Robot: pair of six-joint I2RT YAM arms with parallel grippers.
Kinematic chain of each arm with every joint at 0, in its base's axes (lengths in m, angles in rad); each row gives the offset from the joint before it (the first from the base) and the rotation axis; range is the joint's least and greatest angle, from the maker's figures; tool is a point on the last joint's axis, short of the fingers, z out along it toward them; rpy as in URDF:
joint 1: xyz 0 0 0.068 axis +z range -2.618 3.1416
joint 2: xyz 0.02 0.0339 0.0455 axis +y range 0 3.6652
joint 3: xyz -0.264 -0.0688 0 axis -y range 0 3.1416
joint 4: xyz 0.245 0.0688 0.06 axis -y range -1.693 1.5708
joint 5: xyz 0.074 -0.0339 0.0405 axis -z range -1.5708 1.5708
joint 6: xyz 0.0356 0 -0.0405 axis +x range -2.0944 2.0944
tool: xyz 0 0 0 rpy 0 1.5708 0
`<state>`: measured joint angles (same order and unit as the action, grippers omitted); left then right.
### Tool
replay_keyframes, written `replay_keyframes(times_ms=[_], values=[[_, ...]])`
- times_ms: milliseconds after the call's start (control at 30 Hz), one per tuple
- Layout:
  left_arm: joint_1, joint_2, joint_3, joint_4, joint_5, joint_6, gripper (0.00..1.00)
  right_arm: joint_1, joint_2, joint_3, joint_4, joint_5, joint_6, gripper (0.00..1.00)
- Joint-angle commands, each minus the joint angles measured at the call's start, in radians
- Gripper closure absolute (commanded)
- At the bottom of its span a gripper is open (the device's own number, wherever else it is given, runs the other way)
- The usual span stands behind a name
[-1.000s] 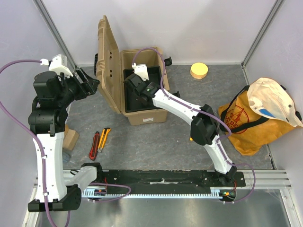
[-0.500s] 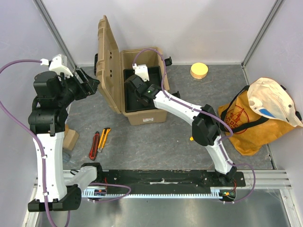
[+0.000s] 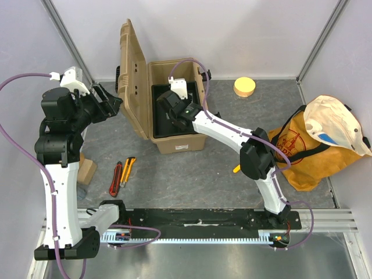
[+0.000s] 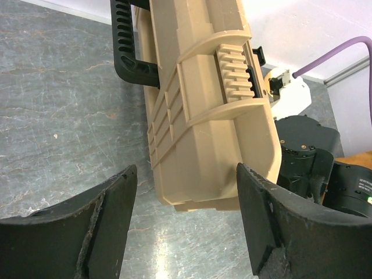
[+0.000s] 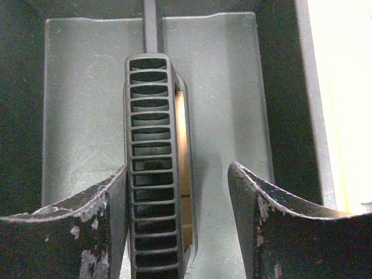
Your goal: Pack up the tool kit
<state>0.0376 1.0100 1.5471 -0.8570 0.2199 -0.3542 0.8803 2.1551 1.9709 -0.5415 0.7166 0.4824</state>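
Shows the tan toolbox (image 3: 177, 142) standing open toward the back of the grey tabletop (image 3: 192, 177), with its ribbed lid (image 3: 131, 70) swung up on the left side and the black top handle (image 4: 125, 49) on the lid's outer face. Holds a black inner tray (image 3: 158, 96) seated inside the box. Puts the right gripper (image 5: 177, 168) down in that tray, jaws apart on either side of the slotted tray handle (image 5: 152, 157) that runs along the tray's middle: one finger right beside the handle, touch not certain, the other standing clear of it, so open and not clamped. Places the left gripper (image 4: 186, 168) in the air just left of the raised lid, jaws spread wide with nothing between them, facing the lid's ribbed outside. Leaves two hand tools outside the box, on the tabletop in front of it and to the left: a red-handled tool (image 3: 116, 180) and a yellow-handled tool (image 3: 128, 170), lying side by side and nearly touching. Includes, well apart from the box, a round yellow disc (image 3: 244, 87) at the back right, an orange fabric bag (image 3: 299, 154) at the far right with a pale cloth piece (image 3: 337, 125) on top, and a small wooden block (image 3: 87, 171) beside the left arm
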Motion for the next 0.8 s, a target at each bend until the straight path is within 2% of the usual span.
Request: replay_keyframes(times_ms=[0,267,567,633,767], values=[[0.001,-0.005,0.019,0.042,0.019,-0.002,0.25,-0.001,-0.124,0.008,0.0,0.0,0.015,0.28],[-0.001,-0.017,0.036,0.044,0.064,-0.005,0.23,-0.004,-0.268,-0.018,-0.006,-0.032,-0.016,0.19],[0.001,-0.027,-0.013,0.052,0.234,0.029,0.22,-0.109,-0.532,-0.291,-0.035,-0.178,-0.007,0.18],[0.001,-0.042,-0.024,0.055,0.222,0.041,0.22,-0.138,-0.604,-0.369,-0.063,-0.178,0.015,0.18],[0.001,-0.073,-0.024,0.049,0.106,0.067,0.22,-0.201,-0.753,-0.533,-0.112,-0.169,0.071,0.18]])
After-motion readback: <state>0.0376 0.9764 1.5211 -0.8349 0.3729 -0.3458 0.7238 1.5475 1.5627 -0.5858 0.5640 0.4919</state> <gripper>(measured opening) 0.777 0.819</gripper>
